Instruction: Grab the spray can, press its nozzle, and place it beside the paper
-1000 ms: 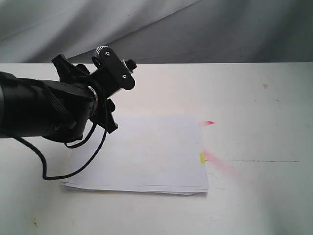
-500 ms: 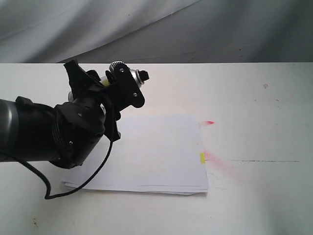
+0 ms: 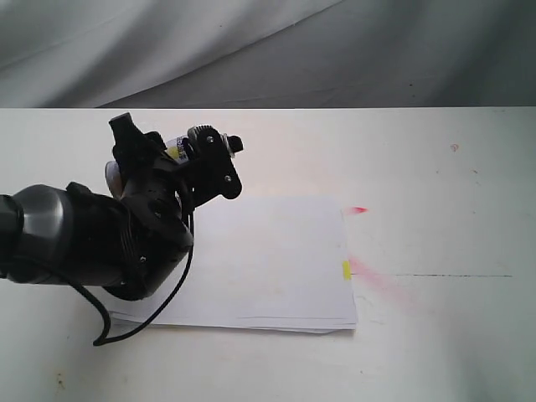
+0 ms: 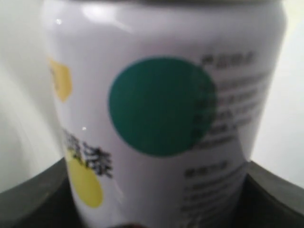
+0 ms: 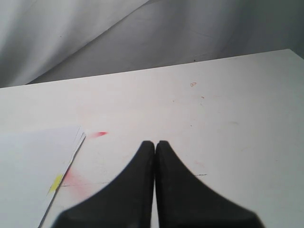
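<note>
The left claw (image 3: 179, 154) has dipped lower over the paper's (image 3: 276, 260) far left corner, pinching the spray can (image 4: 156, 118) tilted, its nozzle (image 3: 237, 146) aimed across the sheets. Pressing here would likely stain them. Past the paper's tabbed edge, the right claw (image 5: 155, 154) hangs pressed together.

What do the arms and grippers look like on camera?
Left arm: bulky, rounded, glossy dark-grey housing with a thin black cable looping beneath. Left gripper: black, angular, with small silver screws. Right gripper: two matte black fingers tapering to curved tips.
</note>
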Robot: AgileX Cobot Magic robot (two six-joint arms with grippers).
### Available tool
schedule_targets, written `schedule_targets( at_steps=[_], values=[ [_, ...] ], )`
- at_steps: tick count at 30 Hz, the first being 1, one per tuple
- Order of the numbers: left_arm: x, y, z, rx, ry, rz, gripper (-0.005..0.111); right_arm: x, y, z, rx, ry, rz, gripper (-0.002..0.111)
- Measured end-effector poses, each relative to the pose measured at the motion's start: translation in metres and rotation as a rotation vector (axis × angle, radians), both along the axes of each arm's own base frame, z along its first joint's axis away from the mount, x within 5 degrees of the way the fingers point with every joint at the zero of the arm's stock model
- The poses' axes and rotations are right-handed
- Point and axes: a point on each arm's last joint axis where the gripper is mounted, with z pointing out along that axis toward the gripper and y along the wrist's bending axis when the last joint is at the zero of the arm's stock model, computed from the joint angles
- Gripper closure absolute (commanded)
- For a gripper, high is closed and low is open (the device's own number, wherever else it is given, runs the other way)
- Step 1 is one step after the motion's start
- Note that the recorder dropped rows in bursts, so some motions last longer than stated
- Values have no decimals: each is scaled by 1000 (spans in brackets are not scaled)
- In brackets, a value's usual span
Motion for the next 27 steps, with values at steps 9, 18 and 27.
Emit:
schedule_targets(
  at_steps=[9,18,27],
  values=[
    [0,1,0,8,-9,9,107,0,0,0,0,0,0,108],
    [0,1,0,5,-9,11,107,2,-4,25,17,-280,-51,108],
    [0,-1,-2,-25,11,-5,107,1,-2,28,395,-236,-54,108]
  ],
)
